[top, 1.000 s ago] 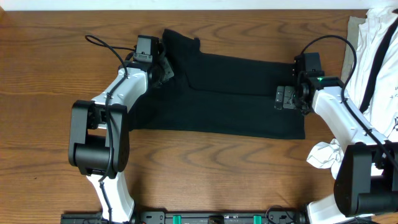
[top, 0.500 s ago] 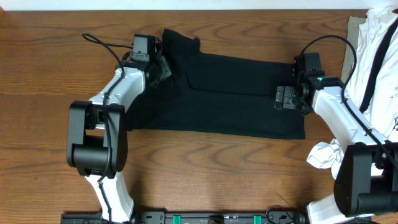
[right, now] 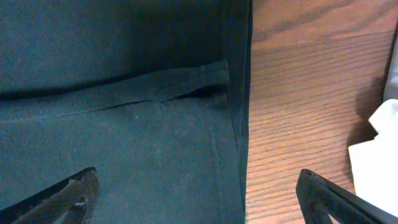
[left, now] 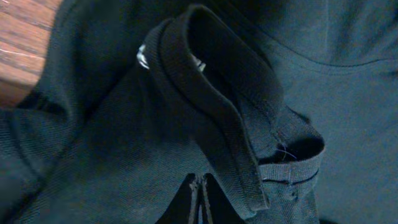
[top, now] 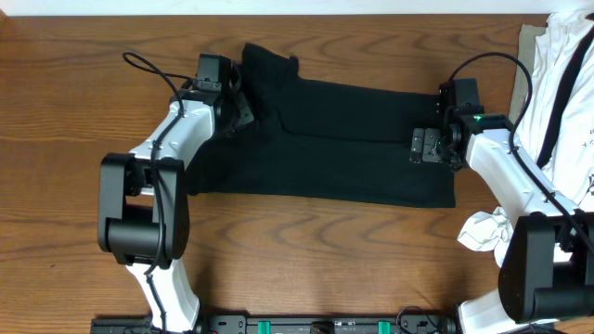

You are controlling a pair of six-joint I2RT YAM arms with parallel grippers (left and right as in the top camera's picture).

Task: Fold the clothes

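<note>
Left claw: the left claw (top: 238, 105) is shut tight, its two tips meeting in a thin dark wedge at the bottom of its wrist view (can't honestly tell if any cloth is nipped between them, it's all black on black).
Ahead of the left claw: a ribbed collar (left: 217, 106) of the black soft-fabric garment (top: 343, 144) stands up in a curled loop just past the tips. A bit of small white lettering (left: 144, 57) peeks out beside the collar on the far side.
Right claw: the right claw (top: 425, 146) is spread wide with nothing in it. Its fingers (right: 71, 193) show at the two bottom corners of its wrist view.
Under the right claw: the garment's right-hand edge runs between the fingers. One finger hangs over black cloth and the other over the brown wood-grain table (right: 292, 93). A narrow folded hem strip (right: 124, 93) lies across the cloth ahead of the claw.
Garment overall: it's spread flat on the table between the two claws. The left claw is at its far left corner and the right claw is over its right end.
Off to the side of the right claw: a pile of white garments with black straps (top: 561, 83) sits out past its outer side, apart from the black garment. A crumpled white cloth (top: 484, 229) lies behind the claw beside the right arm, just by the garment's near right corner.
</note>
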